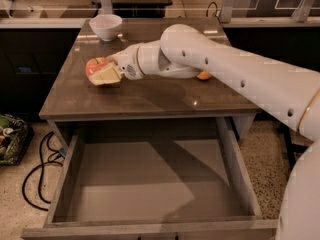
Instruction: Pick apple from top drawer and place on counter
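The gripper (102,73), upper left of the frame, is clenched on the apple (93,64) above the left part of the counter (150,101). Whether the apple touches the surface is unclear. A white bowl (105,26) stands behind it. The top drawer (150,184) sits pulled open at lower centre.

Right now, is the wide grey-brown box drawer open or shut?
Open: the drawer shows its floor below the glossy counter. The gripper is at the red apple.

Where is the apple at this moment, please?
In the camera view, the apple is on the left side of the counter, right at the tip of the gripper, a little in front of the bowl.
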`<state>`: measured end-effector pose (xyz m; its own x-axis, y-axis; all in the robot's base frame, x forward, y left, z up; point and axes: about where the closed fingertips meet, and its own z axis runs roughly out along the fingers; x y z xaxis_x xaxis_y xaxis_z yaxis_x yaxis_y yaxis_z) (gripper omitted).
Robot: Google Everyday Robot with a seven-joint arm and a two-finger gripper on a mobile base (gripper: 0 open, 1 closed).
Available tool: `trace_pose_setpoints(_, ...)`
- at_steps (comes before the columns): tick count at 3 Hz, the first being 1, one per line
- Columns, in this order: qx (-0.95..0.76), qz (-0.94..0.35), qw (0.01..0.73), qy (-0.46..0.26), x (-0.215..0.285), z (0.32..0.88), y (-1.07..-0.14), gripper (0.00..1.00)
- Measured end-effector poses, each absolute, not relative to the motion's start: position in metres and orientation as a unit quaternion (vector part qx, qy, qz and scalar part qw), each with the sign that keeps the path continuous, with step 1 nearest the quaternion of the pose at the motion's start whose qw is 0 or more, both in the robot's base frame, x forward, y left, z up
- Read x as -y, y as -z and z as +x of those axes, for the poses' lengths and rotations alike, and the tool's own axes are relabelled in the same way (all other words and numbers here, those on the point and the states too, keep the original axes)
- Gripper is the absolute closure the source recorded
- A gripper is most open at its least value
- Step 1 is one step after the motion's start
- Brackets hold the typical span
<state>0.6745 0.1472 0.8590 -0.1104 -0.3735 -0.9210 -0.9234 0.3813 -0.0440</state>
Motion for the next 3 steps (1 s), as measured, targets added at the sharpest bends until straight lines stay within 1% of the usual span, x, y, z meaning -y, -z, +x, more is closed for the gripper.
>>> trace_pose_setpoints(3, -0.650, -0.485, 0.500, -0.304, -0.155, 0.708, -0.844, 1.00)
